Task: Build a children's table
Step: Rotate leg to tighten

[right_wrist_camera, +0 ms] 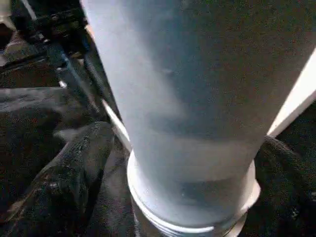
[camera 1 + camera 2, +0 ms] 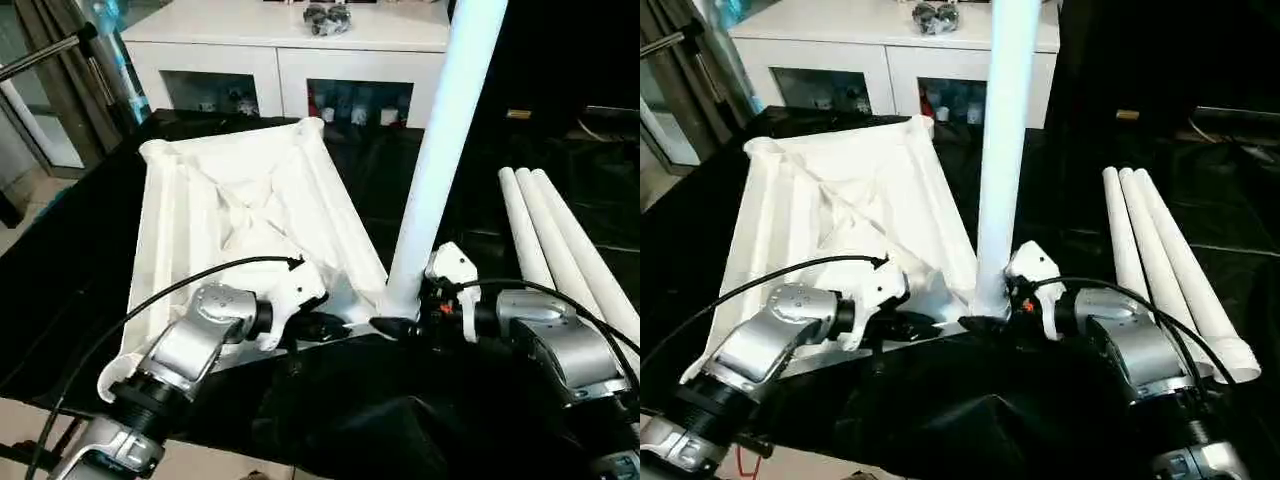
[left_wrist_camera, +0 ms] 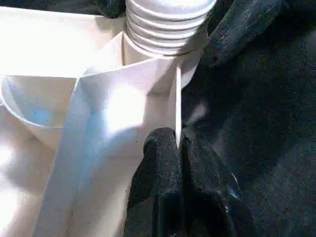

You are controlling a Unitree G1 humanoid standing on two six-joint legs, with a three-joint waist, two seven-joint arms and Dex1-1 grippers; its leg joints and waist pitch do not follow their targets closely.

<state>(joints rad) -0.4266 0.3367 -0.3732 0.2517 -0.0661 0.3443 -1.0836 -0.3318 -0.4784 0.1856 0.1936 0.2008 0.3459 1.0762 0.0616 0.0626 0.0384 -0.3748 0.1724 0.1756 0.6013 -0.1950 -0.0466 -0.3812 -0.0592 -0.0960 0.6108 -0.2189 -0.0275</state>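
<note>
Upside down, the white tabletop (image 2: 240, 210) lies on a worktop (image 2: 60, 290) covered with black cloth, its ribbed underside facing up. One long white leg (image 2: 440, 150) stands in the round socket at the near right corner of the tabletop; it leans a little in the left eye view and looks almost upright in the right eye view. In the left wrist view the threaded end of this leg sits at the top of the socket.

The left gripper (image 2: 330, 326) is at the near edge of the tabletop, just beside that corner. In the left wrist view its jaws are pressed together on the thin plastic wall of the tabletop, with one black fingertip (image 3: 160, 158) on each side of the wall. The right gripper (image 2: 400, 325) is at the foot of the standing leg. Its jaws stand wide, one black finger (image 1: 74, 168) on each side of the leg; I cannot tell whether they touch it.

Three more legs (image 2: 560, 250) lie side by side on the black cloth to the right, well apart from the tabletop. Behind the worktop stands a white cabinet (image 2: 290, 50) with glass-fronted compartments.
</note>
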